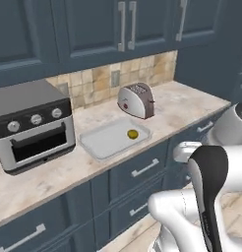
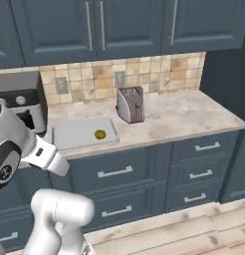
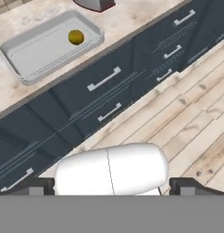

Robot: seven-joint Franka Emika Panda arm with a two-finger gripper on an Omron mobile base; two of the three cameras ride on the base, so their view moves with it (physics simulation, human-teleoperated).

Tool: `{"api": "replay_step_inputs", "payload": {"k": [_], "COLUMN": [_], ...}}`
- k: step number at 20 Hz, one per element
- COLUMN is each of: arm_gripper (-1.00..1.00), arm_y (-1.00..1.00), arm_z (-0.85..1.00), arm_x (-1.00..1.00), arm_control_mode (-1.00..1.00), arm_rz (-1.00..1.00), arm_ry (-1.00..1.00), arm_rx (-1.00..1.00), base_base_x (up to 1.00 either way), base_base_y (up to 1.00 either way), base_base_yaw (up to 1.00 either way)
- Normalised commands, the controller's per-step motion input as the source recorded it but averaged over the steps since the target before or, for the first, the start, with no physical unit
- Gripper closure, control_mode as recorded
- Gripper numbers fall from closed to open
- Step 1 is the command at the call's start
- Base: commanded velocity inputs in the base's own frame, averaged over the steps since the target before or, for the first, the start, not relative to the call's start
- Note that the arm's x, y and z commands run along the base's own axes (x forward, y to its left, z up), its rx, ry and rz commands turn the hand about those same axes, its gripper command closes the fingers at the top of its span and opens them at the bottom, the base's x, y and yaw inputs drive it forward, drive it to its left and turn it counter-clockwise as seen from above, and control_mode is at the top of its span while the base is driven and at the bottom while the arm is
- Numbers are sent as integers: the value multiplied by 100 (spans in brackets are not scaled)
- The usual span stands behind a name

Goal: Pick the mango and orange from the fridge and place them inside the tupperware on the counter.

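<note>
Shallow pale grey translucent tupperware [image 1: 109, 142] sits on beige marbled table [image 1: 192, 106], already holding one small yellowish fruit [image 1: 133, 134], probably the mango. Jaws spread, pinching nothing. Best to drive fridgeward, arm tucked.

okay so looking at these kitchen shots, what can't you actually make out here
- The small fruit in the tupperware: too small in every view to tell mango from orange.
- Toaster oven: cut off by the left edge in the right base view.
- Toaster: cropped by the top edge in the hand view.
- Claw: its dark tips sit at the hand view's bottom; open, but only partly in view there.
</note>
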Motion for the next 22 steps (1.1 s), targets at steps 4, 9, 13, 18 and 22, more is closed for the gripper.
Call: {"api": "replay_step_inputs", "payload": {"k": [4,9,13,18,22], "arm_gripper": [-100,-100,-100,-100,-100], "arm_y": [0,0,0,0,0], "arm_z": [0,0,0,0,0], "arm_x": [0,0,0,0,0], "arm_control_mode": [100,100,100,100,100], "arm_rz": [0,0,0,0,0], "arm_ry": [0,0,0,0,0], "arm_rx": [0,0,0,0,0], "base_base_x": [-65,-56,-38,-17,-10], "base_base_y": [30,5,-4,-35,-78], "base_base_yaw": [-74,-96,-100,-96,-52]}}
